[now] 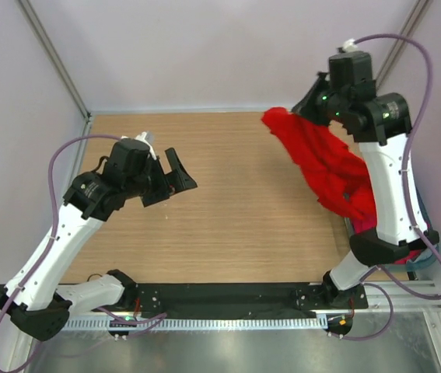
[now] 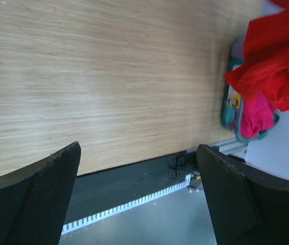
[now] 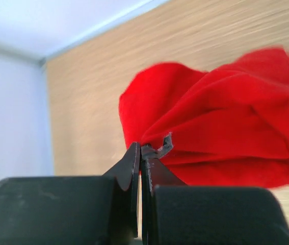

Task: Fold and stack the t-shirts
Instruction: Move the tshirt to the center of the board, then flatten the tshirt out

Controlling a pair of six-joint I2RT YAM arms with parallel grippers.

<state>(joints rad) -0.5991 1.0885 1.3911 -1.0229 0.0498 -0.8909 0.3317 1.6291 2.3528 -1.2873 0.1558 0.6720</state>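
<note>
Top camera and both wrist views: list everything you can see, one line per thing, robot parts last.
red t-shirt: one, bright red, hanging bunched from the right pincer over the table's right side, lower end trailing toward the basket
pink t-shirt: one, pink, crumpled in the basket under the red cloth
basket: one, translucent blue-green, at the table's right edge
table: one, light wood grain, between grey walls
base rail: one, black, along the near edge
cables: two, purple, one looped along each arm
arms: two, white and black, left and right
left pincer: black, open, holding nothing, above bare wood
right pincer: black, shut on the red t-shirt
</note>
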